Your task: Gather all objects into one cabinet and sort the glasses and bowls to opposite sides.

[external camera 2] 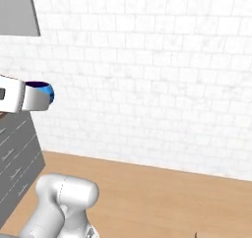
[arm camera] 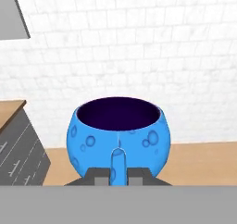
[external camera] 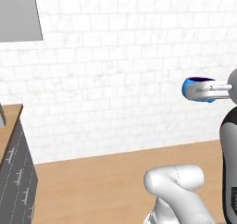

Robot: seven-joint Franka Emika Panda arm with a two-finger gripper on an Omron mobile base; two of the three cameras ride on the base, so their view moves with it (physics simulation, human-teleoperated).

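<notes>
The gripper (arm camera: 118,176) holds the blue handled mug (arm camera: 118,137) by its side handle, the two fingers closed on it from both sides, so the mug hangs upright in the air in front of the white brick wall (external camera: 120,65). I think it is held high and level because it is being carried toward the cabinet (external camera: 18,15), of which a grey corner is cut off at the top left. The other objects are hidden from these cameras
</notes>
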